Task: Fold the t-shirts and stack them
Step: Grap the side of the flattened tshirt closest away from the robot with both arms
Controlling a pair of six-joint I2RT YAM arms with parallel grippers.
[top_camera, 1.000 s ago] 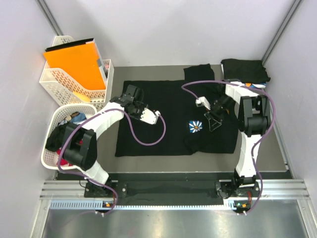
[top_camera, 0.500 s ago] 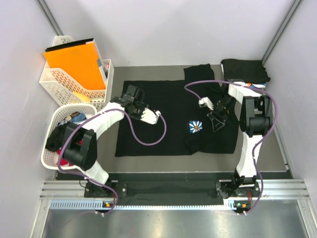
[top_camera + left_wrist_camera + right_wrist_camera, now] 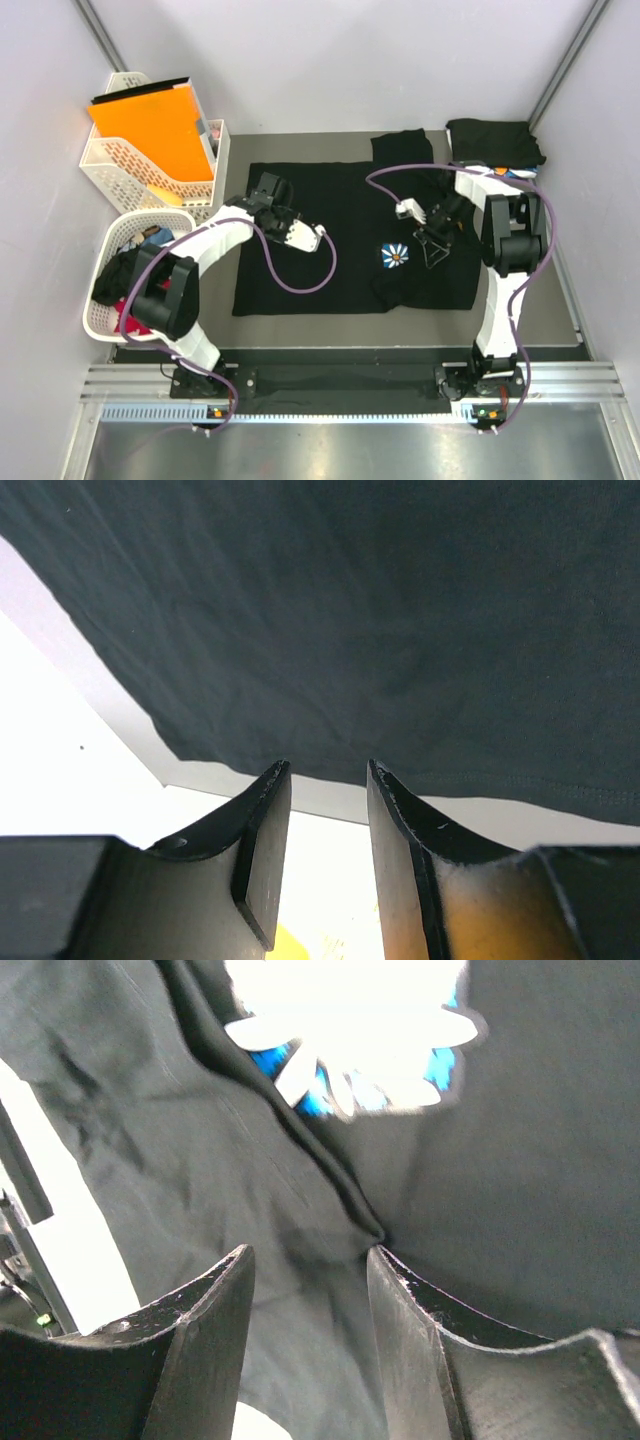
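Nearest, on the left, a white basket [image 3: 120,228] is seen with crumpled clothes [image 3: 125,278] in it, black, red and blue, too bunched to be told apart. On the table [image 3: 300,148] a black t-shirt [image 3: 345,225] is spread flat, its long axis laid left to right. The straight hem is turned to the left and the shoulders to the right, and one sleeve is stuck out at the far edge. The flower print [image 3: 395,256] is shown on the chest, right of the middle. The collar is covered by the right arm, and the near right part is doubled over in a crease. The left gripper [image 3: 274,224] is poised at the hem. In its wrist view the fingers are parted with nothing between them, the hem lying just past the tips. The right gripper [image 3: 434,254] is held over the cloth beside the print. Its fingers are likewise spread, a ridge of fabric is met at one fingertip, and no cloth is seen pinched. Farther off, a stack of folded dark shirts [image 3: 495,140] is set in the far right corner, with a scrap of blue and white at its near edge partly hidden by the arm. At the far left, an orange folder [image 3: 150,125] is stood in a second basket [image 3: 120,165].
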